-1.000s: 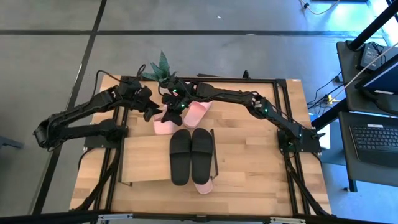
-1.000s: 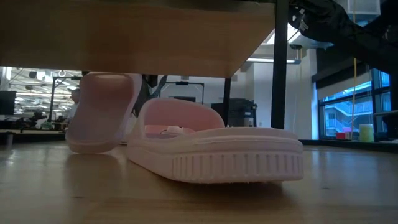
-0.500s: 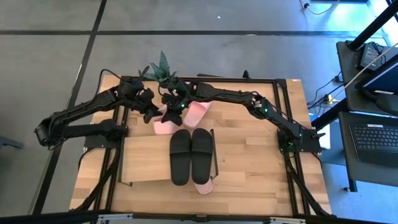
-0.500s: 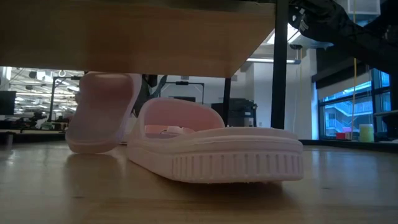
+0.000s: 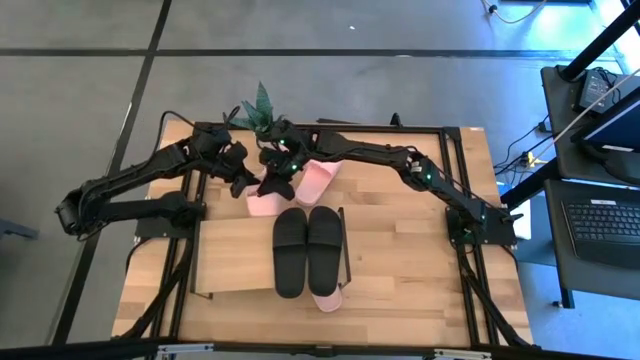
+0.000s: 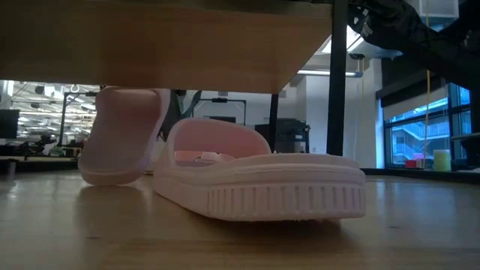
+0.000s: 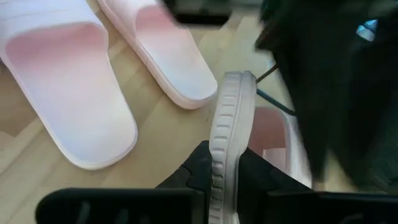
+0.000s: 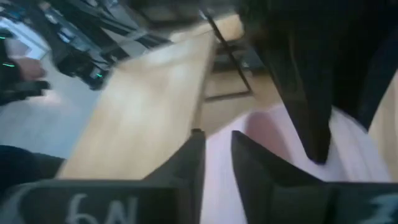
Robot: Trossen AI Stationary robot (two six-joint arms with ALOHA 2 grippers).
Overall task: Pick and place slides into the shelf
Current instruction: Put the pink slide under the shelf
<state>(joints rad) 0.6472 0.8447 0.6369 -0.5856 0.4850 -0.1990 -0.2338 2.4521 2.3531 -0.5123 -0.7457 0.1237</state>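
Observation:
A pale pink slide (image 7: 227, 118) stands tilted on end behind the shelf, and my left gripper (image 7: 224, 182) is shut on it; the high view shows this slide (image 5: 262, 206) beside my left gripper (image 5: 247, 182). My right gripper (image 5: 280, 172) hovers just to its right with its fingers (image 8: 193, 168) a little apart over pink material. Two more pink slides (image 7: 68, 93) (image 7: 163, 53) lie flat on the table nearby. A black pair (image 5: 307, 250) sits on the shelf (image 5: 235, 255), and another pink slide (image 6: 259, 184) lies under it. My left gripper pinches the ribbed edge of the slide's sole (image 7: 222, 163) between its two fingers, coming slanting down from the table's left. The slide stands on edge, tilted upright, and its lower end (image 6: 112, 177) is at the tabletop in the low view. Whether my right gripper touches the pink slide (image 8: 217, 186) I cannot tell.
A green plant (image 5: 258, 108) stands at the table's far edge behind both grippers. The shelf's black end frame (image 5: 347, 250) rises right of the black pair. Bare tabletop (image 5: 420, 260) spreads right of the shelf.

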